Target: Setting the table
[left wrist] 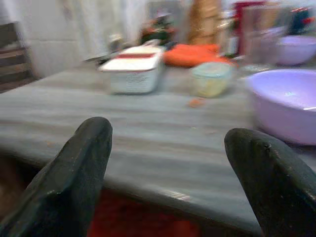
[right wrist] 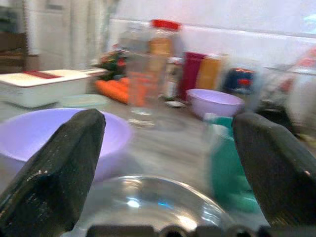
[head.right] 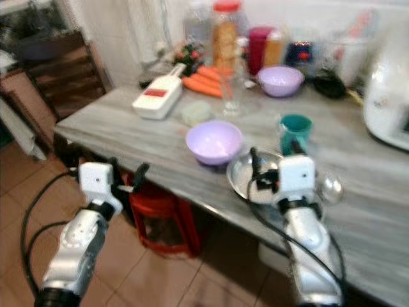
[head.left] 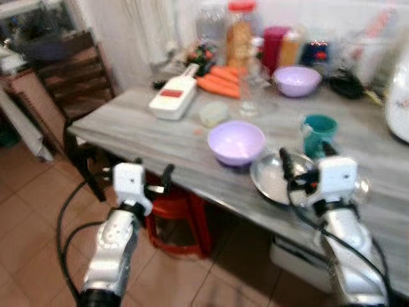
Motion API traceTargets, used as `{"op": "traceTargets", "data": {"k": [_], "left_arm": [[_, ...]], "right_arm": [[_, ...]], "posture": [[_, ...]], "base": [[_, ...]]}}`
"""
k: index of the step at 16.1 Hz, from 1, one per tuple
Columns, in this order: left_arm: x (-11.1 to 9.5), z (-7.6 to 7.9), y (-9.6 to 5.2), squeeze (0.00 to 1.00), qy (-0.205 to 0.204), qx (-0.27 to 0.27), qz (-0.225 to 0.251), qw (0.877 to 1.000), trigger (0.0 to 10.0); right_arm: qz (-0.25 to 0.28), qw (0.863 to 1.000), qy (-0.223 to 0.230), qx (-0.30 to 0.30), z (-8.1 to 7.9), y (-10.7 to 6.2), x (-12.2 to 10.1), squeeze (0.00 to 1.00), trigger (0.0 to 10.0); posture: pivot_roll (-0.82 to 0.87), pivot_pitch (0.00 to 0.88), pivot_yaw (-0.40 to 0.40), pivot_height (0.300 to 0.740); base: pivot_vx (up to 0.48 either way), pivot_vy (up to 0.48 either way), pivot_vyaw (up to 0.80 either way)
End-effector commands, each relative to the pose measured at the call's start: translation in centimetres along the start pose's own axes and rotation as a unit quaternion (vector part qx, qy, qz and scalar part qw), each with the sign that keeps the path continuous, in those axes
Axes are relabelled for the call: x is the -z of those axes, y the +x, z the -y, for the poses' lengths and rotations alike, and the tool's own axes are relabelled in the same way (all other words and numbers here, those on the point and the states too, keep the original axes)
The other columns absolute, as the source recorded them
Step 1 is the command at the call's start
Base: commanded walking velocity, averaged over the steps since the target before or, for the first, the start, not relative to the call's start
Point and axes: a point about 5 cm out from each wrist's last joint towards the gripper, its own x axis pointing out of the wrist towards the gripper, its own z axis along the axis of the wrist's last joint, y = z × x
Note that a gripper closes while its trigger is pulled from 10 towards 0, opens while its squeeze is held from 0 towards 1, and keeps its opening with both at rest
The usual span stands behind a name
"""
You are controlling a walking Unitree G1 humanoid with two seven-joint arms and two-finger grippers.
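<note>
Stretching across both eye views is a grey streaked table [head.left: 160,137], its near edge running from the left corner down toward the right. At the far right edge stands a white appliance [head.right: 388,96], the largest thing on the surface. Along the back edge crowd jars and containers, among them a clear jar with a red lid [head.left: 241,29]; the blur makes the others hard to sort. Just before them lie orange carrots [head.left: 219,82], and beside those a white slicer with a red strip [head.left: 174,97] sits toward the left corner. A second lilac bowl [head.left: 297,80] sits near the back.

Close to the near edge a lilac bowl [head.left: 236,142] rests, and just beside it, at the edge, a shiny metal bowl [head.left: 271,179]. A teal cup [head.left: 317,133] stands just behind the metal bowl. A clear glass [right wrist: 143,89] stands further in, and a small round tub with a pale lid [head.left: 213,113] stands near the slicer.

The right gripper [head.left: 305,163] hangs over the metal bowl, fingers [right wrist: 59,168] spread wide, holding nothing. The left gripper [head.left: 152,176] is off the table, just before its near edge, fingers [left wrist: 74,173] likewise apart and empty. Under the table stands a red stool [head.left: 179,224].
</note>
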Motion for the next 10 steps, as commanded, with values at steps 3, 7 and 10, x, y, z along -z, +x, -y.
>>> {"op": "traceTargets", "data": {"k": [3, 7, 10], "left_arm": [[-0.2, -0.6, 0.1, 0.0, 0.022, -0.027, 0.011, 0.999, 10.0], [-0.1, -1.1, 0.3, 0.0, 0.033, -0.05, 0.011, 0.998, 10.0], [0.0, -1.1, 0.2, 0.0, 0.02, -0.054, 0.014, 0.998, 10.0]], "right_arm": [[0.01, 1.0, -0.007, -0.001, -0.1, 0.5, -0.8, 0.0, 10.0], [0.011, 1.0, -0.005, -0.011, -0.7, 0.5, -0.9, 0.0, 10.0], [0.014, 1.0, -0.002, -0.016, -1.0, 0.7, -1.1, 0.0, 10.0]], "posture": [[-0.04, 0.0, 0.115, 0.74], [-0.04, 0.0, 0.11, 0.74], [-0.04, 0.0, 0.106, 0.74]], "base": [[0.0, 0.0, 0.8], [0.0, 0.0, 0.8], [0.0, 0.0, 0.8]]}}
